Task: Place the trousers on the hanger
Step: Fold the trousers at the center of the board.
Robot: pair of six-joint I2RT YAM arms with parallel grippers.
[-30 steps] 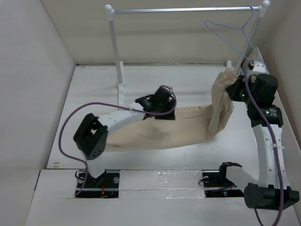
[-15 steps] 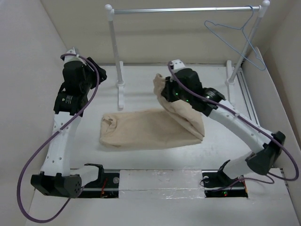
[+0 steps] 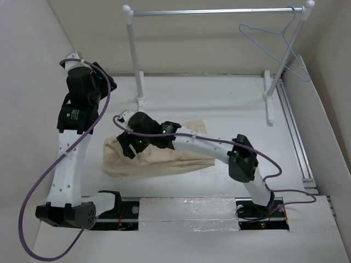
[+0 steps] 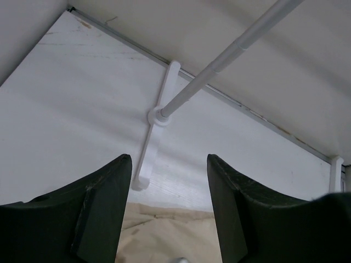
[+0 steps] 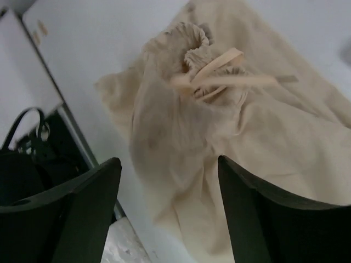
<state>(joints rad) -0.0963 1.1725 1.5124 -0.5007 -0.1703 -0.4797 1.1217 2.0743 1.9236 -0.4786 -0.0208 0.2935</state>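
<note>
Partly hidden trousers [image 3: 164,162], blurred — cropped close-up

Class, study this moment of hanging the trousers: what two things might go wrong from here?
1. The beige cotton trousers lie folded and bunched. The right arm's open jaws, above the gathered waistband, may pinch only one layer, so the cloth would trail unevenly.
2. The thin blue-grey wire hanger hangs loose at the far right end of the white-posted rack; carried cloth may knock it swinging or off.
</note>
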